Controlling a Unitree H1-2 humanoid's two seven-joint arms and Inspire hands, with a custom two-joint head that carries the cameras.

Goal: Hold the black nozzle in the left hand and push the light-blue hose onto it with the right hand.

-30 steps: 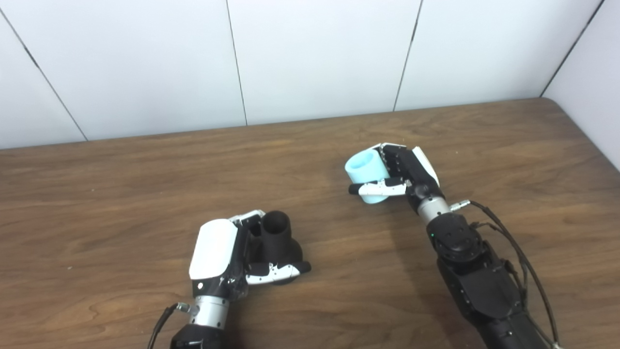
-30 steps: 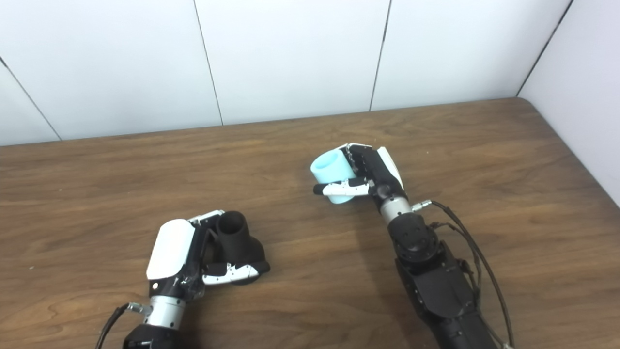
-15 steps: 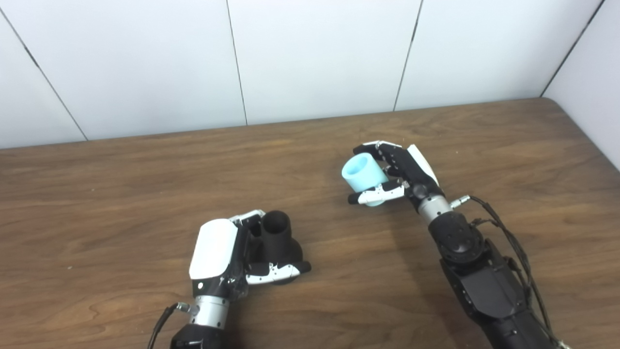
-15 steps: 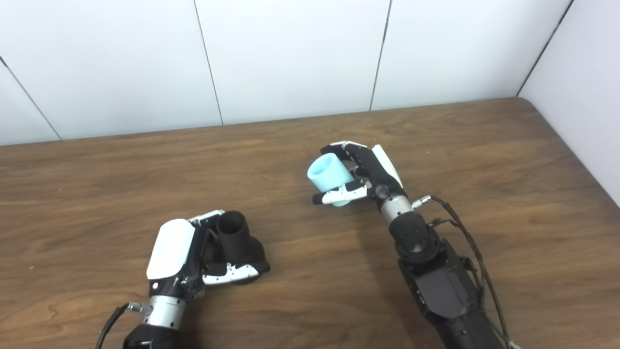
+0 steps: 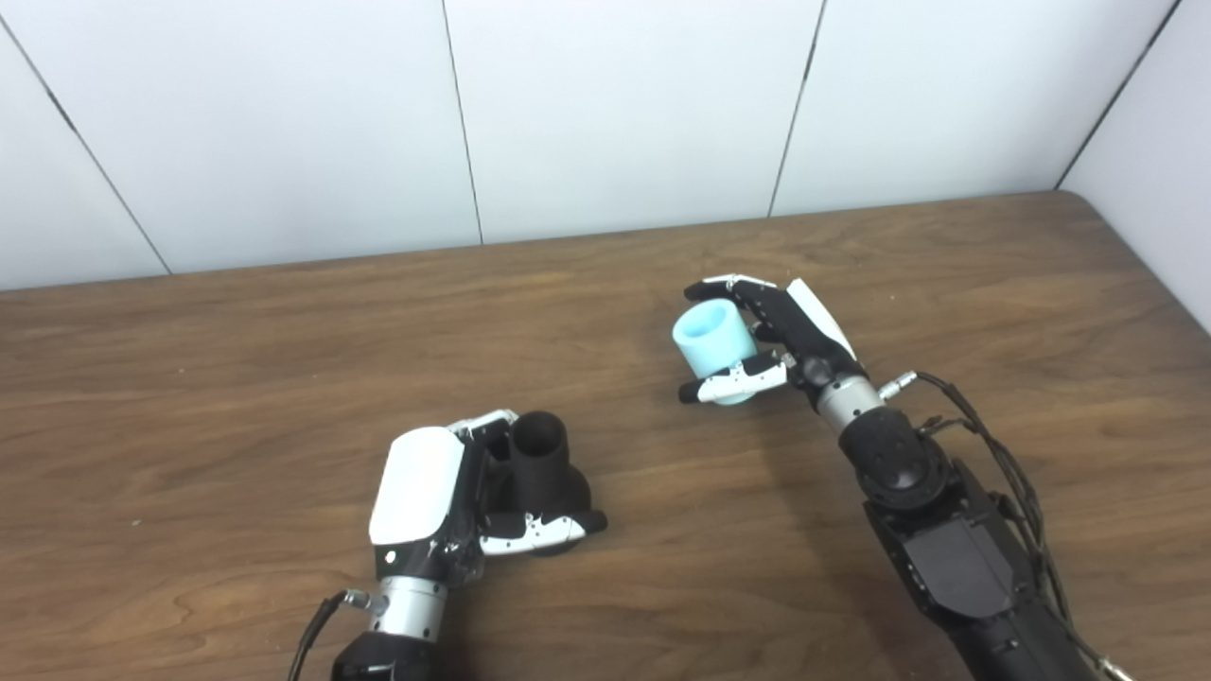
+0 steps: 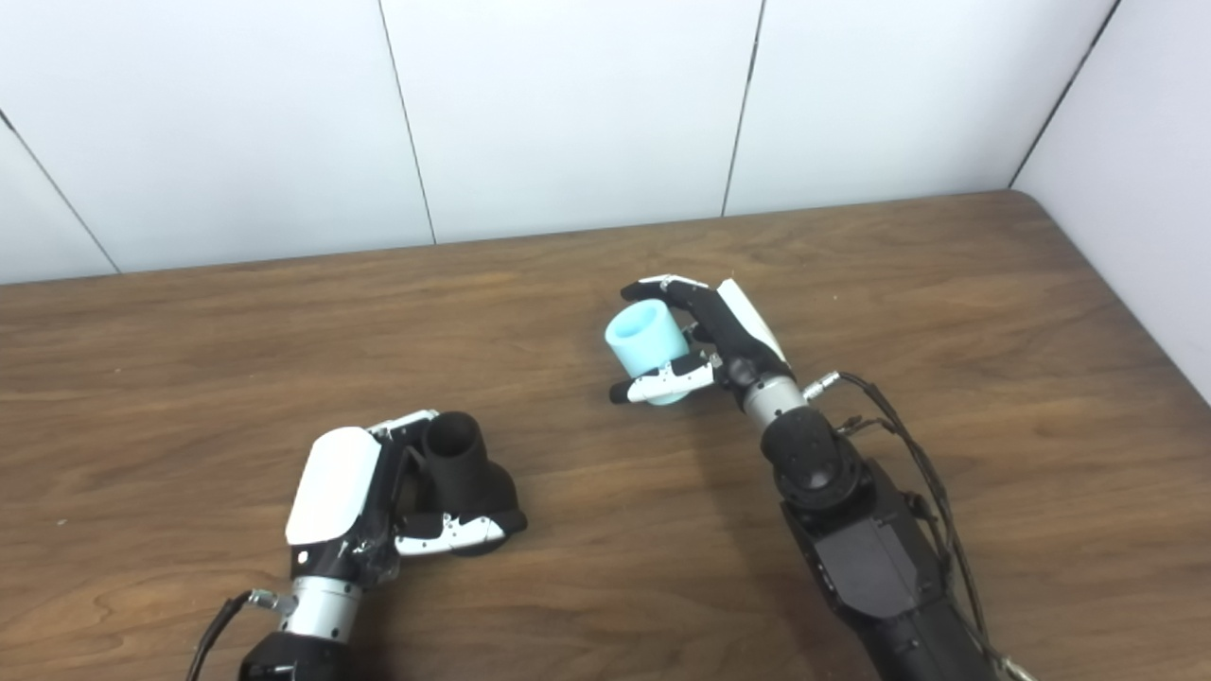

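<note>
On my screens I count two robot hands, one nozzle, one hose piece and one worktop.

Item: black nozzle, one. It stands upright on the worktop with its open mouth up and its wider base down, in the near left-centre. My left robot hand is wrapped around it, white back plate to the left, thumb crossing the base in front.

Item: light-blue hose, one short tube. My right robot hand is part open around it, far finger clear of the far side, thumb under the near side, its open end tilted up and to the left. I cannot tell whether its lower end touches the wood. It is well apart from the nozzle, up and to the right of it.

Item: wooden worktop, one. Its far edge meets a white panelled wall; its rounded far right corner sits against a side wall. Bare wood lies between the two hands, across the whole left part and along the far strip. The right forearm, with its cables, crosses the near right part.
</note>
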